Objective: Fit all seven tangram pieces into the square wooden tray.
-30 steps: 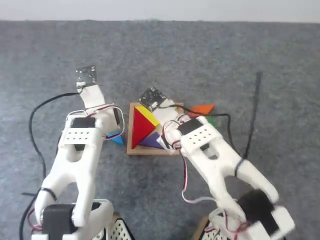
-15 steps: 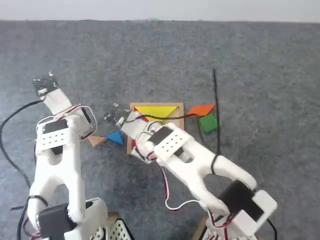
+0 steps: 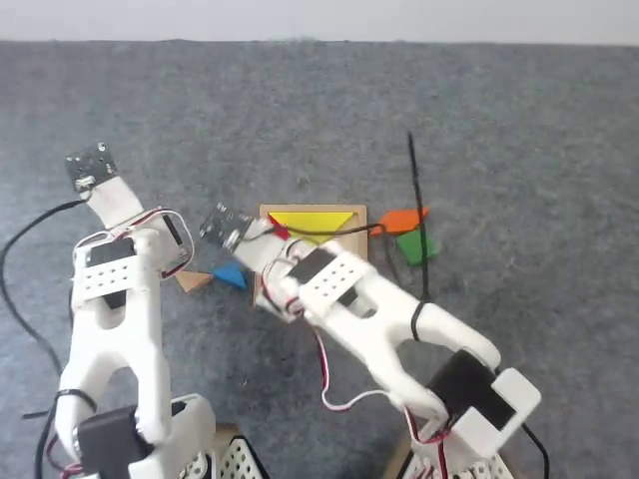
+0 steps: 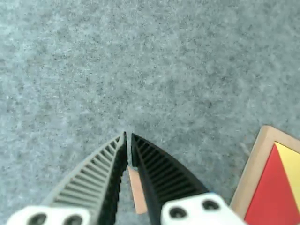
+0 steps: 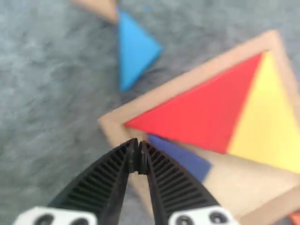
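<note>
On the grey felt counter, right pincer [image 5: 139,157] shut and empty over a corner of the tray [image 5: 112,124], left pincer [image 4: 127,140] shut above tan [image 4: 137,192], with red [image 5: 201,108], yellow [image 5: 262,122] and purple [image 5: 180,157] seated, blue [image 5: 133,47], orange [image 3: 397,220] and green [image 3: 409,247] outside too, so seemingly three in, four left.

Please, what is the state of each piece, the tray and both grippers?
wooden tray: partly filled.
red triangle: in tray.
yellow triangle: in tray.
purple piece: in tray.
blue triangle: on carpet, outside.
tan piece: outside.
orange piece: outside.
green piece: outside.
left gripper: shut, empty.
right gripper: shut, empty.
</note>
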Controlling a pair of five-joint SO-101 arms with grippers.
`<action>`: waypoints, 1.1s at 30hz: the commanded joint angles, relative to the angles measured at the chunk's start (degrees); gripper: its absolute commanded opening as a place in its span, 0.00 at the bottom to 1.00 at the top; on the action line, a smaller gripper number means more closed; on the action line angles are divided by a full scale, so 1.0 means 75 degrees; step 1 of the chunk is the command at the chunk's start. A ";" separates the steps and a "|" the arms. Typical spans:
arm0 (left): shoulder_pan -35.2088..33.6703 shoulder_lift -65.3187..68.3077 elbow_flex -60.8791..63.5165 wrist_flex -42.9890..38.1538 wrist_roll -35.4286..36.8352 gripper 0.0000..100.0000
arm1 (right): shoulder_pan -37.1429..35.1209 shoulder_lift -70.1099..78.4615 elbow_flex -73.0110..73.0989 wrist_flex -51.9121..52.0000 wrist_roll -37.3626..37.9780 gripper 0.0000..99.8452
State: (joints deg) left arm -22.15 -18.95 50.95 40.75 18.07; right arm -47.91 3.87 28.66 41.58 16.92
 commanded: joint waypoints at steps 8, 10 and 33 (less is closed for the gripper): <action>-0.0035 -0.0340 -0.0346 -0.0164 0.0023 0.01 | 0.1049 0.1178 -0.1500 0.0428 0.0059 0.01; -0.0035 -0.0340 -0.0346 -0.0164 0.0023 0.01 | 0.1225 0.1272 -0.1747 0.0721 -0.0070 0.01; 0.0246 -0.0352 -0.0229 -0.0164 -0.0164 0.01 | 0.1553 -0.0100 -0.2262 0.2362 0.1137 0.01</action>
State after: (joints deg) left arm -20.48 -18.95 50.95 40.75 17.63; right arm -33.67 8.70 13.27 57.49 21.49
